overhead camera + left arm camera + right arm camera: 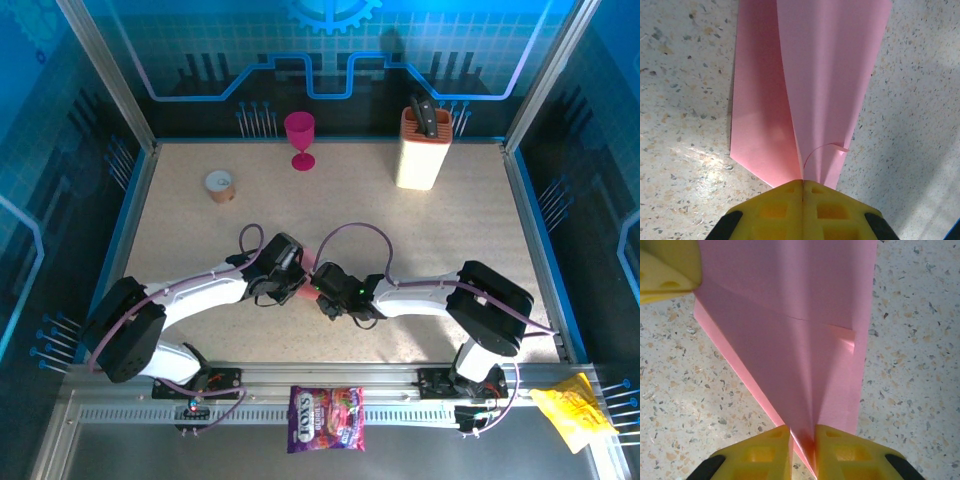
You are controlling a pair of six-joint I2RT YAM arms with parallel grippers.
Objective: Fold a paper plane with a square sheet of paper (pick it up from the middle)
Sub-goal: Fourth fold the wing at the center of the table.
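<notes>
Paper (830,75) is thin, light and easy to crumple. It sits mid tabletop (480,240). Your left jaws pinch it tight. Your right jaws stand slightly apart around its fold. Hold the fold.

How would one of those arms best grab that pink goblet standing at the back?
Probably by the slim stem of the goblet, coming level from the near side. It stands upright on a small foot, and the bowl flares wide, so the stem looks easier for two fingers.
</notes>
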